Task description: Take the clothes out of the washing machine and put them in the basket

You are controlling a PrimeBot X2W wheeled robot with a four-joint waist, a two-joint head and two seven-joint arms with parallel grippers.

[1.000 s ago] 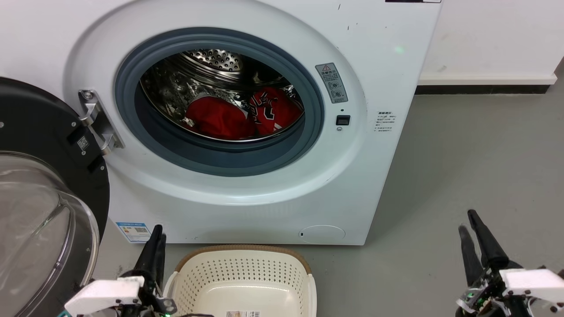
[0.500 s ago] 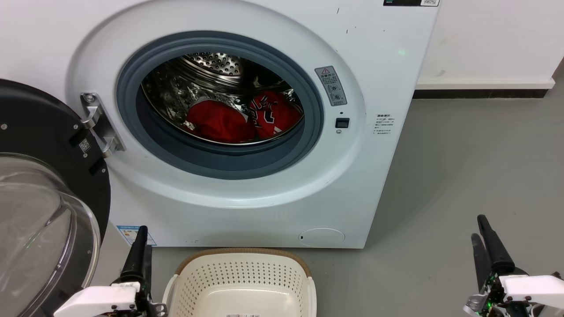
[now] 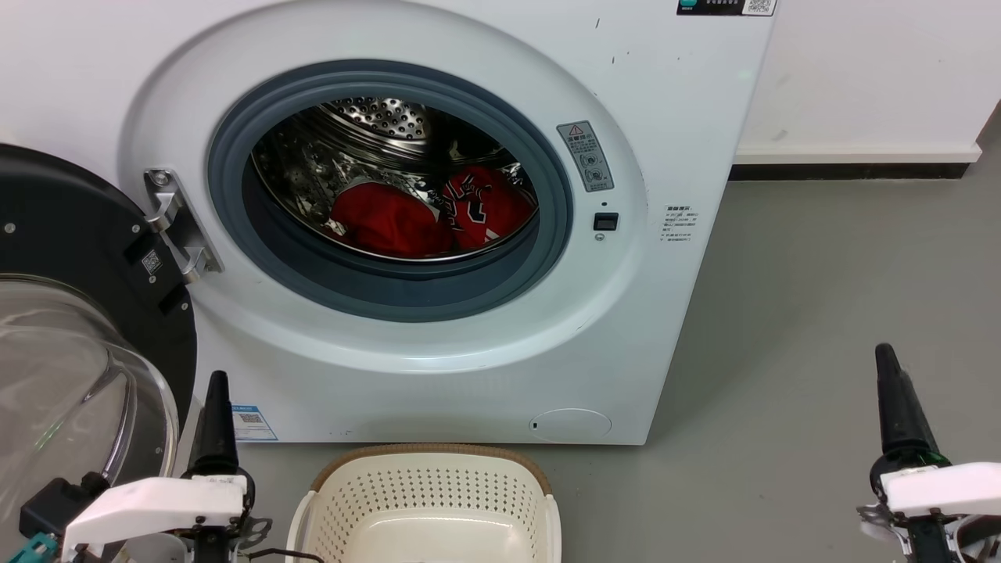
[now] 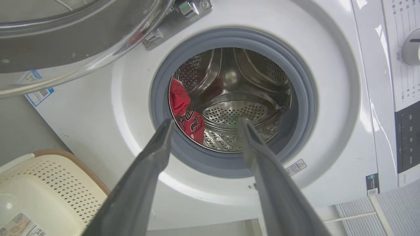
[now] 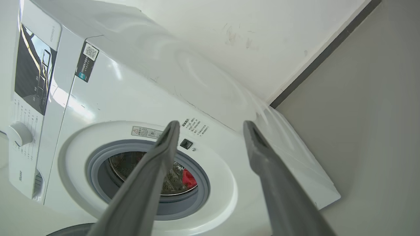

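My left gripper (image 4: pixel 206 120) has its fingers spread with nothing between them and points at the open washing machine (image 3: pixel 469 375). My right gripper (image 5: pixel 211 123) is spread the same way, off to the machine's right. The clothes (image 3: pixel 407 227) lie low in the drum (image 3: pixel 375 117), the plain red garment (image 3: pixel 375 215) touching the jersey (image 3: pixel 481 205) on its right, and the basket (image 3: pixel 428 452) sits on the floor (image 3: pixel 821 313) just before the machine.

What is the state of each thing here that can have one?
washing machine, door swung open.
clothes, lying in the drum, not gripped.
basket, no clothes inside.
left end effector, open, holding nothing.
right end effector, open, holding nothing.
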